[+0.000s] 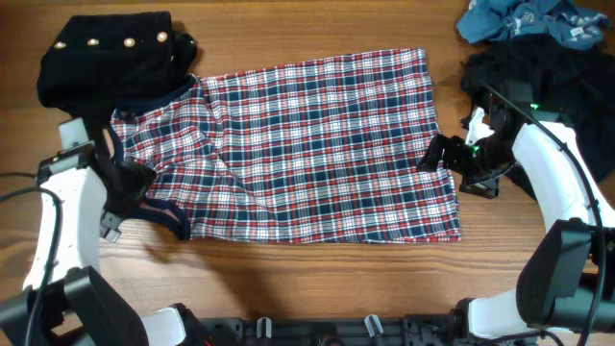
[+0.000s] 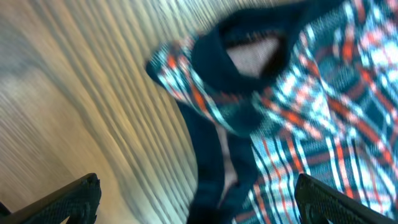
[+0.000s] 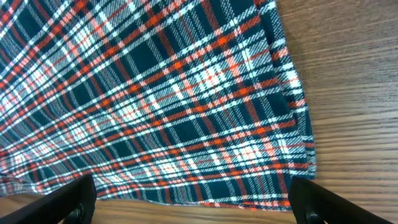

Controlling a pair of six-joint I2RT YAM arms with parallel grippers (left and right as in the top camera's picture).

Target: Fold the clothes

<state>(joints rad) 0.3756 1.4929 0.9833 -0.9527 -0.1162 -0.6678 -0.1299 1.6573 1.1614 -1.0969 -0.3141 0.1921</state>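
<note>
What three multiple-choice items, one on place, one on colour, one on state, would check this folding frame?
1. Seen from overhead, where does the black studded garment lie?
A. upper left of the table, at the plaid shirt's corner
B. on the shirt's middle
C. lower right corner

2. What colour is the crumpled garment at upper right?
A. yellow
B. blue
C. white

3. How are the left gripper and right gripper?
A. both shut on fabric
B. one shut, one open
C. both open, holding nothing

Answers: 1 A, its pale studs show by the shirt's upper left corner. 2 B, blue cloth lies above the black pile. 3 C, each wrist view shows fingertips wide apart with nothing gripped.
</note>
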